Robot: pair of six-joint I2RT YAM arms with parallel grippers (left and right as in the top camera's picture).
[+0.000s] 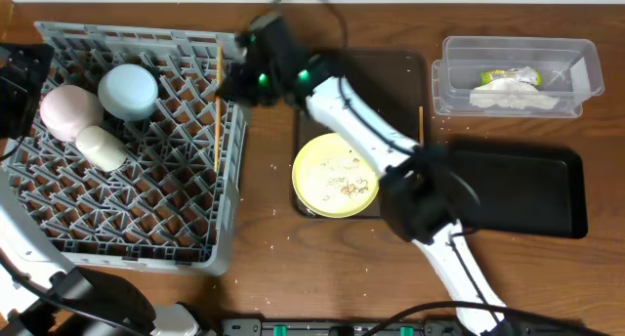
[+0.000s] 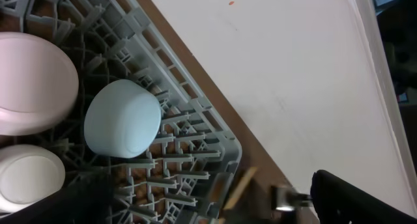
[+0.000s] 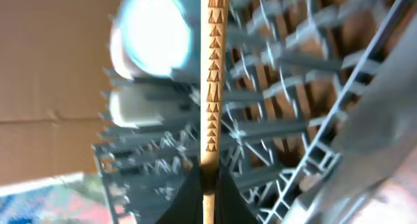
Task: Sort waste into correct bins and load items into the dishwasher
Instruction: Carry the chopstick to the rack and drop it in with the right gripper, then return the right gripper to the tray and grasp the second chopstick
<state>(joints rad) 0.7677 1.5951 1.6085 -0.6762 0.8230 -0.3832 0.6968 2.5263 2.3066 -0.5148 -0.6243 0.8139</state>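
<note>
Surface: brown wood-grain table (image 1: 264,229), matt, with pale specks scattered near its middle.
Rack: large square grey plastic dish rack (image 1: 146,229), a lattice of pegs, fills the left half of the overhead frame.
Rack contents: pale pink bowl (image 1: 66,111), light blue bowl (image 1: 129,90) and small white cup (image 1: 101,147), all smooth and rounded, sit close together in the rack's upper left.
Right gripper (image 1: 234,82): top centre, at the rack's right edge; jaws pinched narrow on the chopstick (image 1: 217,121).
Chopstick: thin pale wood with an incised row of small triangles; runs along the rack's right rim. Contact with the pegs cannot be told.
Left gripper (image 1: 27,82): left edge of the frame, over the rack; fingers spread wide, holding nothing.
Plate: round pale yellow plate (image 1: 317,170), glossy, centre frame, on the dark brown serving tray (image 1: 391,67); beige rice-like crumbs (image 1: 350,187) lie on it.
Second chopstick (image 1: 421,121): at the serving tray's right edge.
Tub: clear plastic tub (image 1: 449,72), upper right, holds a crumpled yellow-green wrapper (image 1: 508,78) and crumpled white napkin (image 1: 513,100).
Black tray (image 1: 527,194): shallow, glossy, rectangular, below the tub.
Obstruction: white right arm (image 1: 361,121) crosses the serving tray diagonally; its dark elbow hides the black tray's left end.
</note>
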